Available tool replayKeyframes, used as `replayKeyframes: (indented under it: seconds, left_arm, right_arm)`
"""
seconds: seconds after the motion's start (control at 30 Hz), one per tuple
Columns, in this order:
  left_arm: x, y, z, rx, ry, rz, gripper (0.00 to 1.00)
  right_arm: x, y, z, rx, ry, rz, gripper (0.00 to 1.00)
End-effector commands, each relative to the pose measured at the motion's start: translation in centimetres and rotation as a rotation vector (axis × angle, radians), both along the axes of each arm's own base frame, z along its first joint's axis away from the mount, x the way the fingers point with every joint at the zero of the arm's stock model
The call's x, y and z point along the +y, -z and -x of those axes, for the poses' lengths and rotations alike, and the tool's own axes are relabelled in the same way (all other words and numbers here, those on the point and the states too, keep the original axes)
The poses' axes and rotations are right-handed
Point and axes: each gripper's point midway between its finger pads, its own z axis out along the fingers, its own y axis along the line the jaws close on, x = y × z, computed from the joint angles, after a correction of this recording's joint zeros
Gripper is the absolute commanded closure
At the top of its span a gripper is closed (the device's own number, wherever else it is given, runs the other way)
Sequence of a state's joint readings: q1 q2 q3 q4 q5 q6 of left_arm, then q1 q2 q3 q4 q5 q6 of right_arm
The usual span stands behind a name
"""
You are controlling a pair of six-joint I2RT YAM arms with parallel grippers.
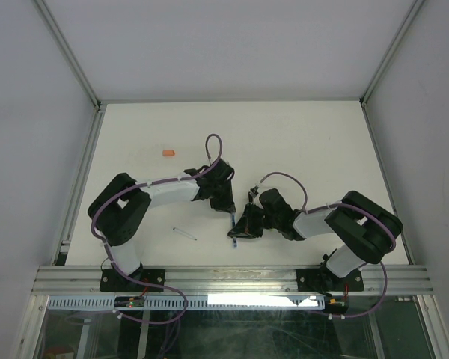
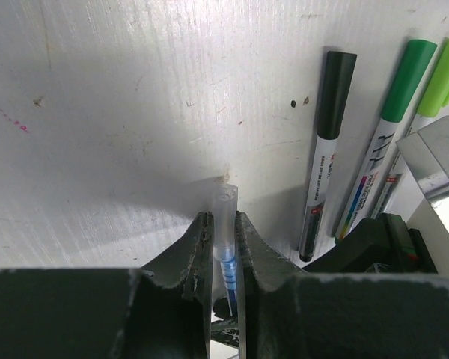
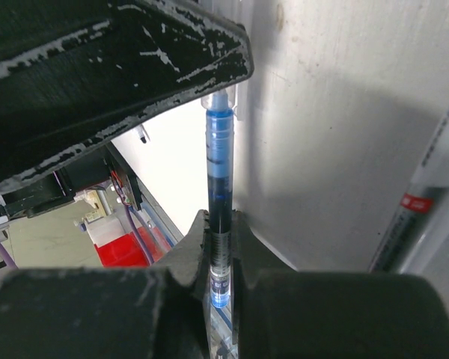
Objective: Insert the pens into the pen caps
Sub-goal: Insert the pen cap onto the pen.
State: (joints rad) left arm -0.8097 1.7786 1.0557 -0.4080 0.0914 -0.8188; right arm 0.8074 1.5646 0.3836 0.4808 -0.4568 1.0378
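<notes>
Blue-inked, clear-barrelled pen (image 3: 218,172) hangs above the white bench (image 2: 135,112), clamped in the closed right end effector (image 3: 219,221). The left end effector (image 2: 223,222) pinches a clear plastic cap (image 2: 224,209) over its tip. Capping looks underway; the next move calls for a straight axial push.

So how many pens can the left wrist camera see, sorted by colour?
black-capped pen: 1
dark green-capped pen: 1
light green-capped pen: 1
clear blue-ink pen, pinched in the right gripper: 1
Total: 4
</notes>
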Motion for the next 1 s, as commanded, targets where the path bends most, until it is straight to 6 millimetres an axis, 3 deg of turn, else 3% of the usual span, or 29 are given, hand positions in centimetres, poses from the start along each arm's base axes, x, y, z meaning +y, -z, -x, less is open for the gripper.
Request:
replayKeyframes:
  seconds: [0.0,0.47,0.7,0.97]
  left_arm:
    - [-0.9,-2.8,-0.3,-0.047,0.023,0.09,0.96]
    - [-0.5,-3.3,0.8,-0.03,0.024,0.113,0.96]
    - [-0.7,-3.4,1.5,-0.021,0.028,0.133,0.96]
    - [-0.8,-4.3,1.8,-0.03,0.019,0.161,0.96]
  right_arm:
    - [-0.2,0.5,-0.8,-0.023,0.025,0.039,1.0]
    - [-0.5,0.2,-1.6,-0.066,0.046,0.062,1.0]
    - [-0.8,0.4,-3.3,-0.172,0.07,0.096,1.0]
    - [-0.6,-0.8,-5.4,-0.311,0.095,0.093,1.0]
